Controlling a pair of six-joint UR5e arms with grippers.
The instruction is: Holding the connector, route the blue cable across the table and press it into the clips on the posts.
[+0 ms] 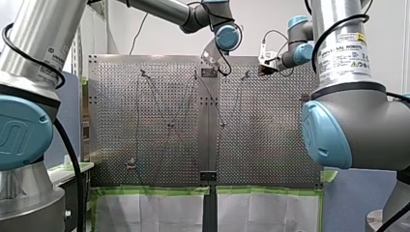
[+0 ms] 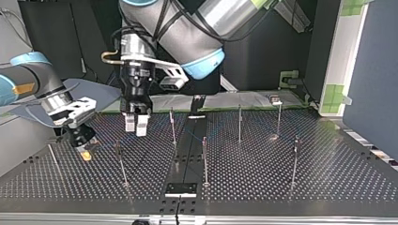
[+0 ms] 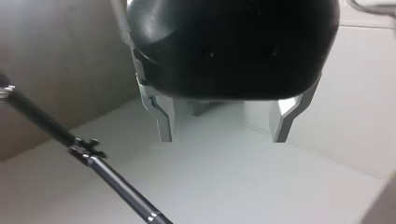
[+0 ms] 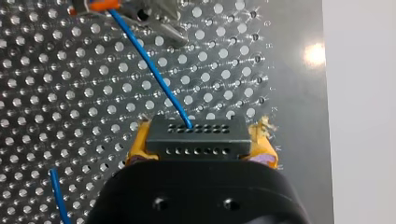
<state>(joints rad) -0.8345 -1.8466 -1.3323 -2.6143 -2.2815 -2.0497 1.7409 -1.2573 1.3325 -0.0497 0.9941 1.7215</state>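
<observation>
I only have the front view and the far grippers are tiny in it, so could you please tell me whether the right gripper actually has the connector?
Observer: Yes; in the right wrist view the right gripper is shut on the black connector, yellow pads at its sides.
Operator: Thank you. Where does the cable go from it?
Observer: The blue cable leaves the connector's face and runs ahead to an orange-tipped fitting.
Operator: And the left gripper?
Observer: The left gripper is open, nothing between its fingers.
</observation>
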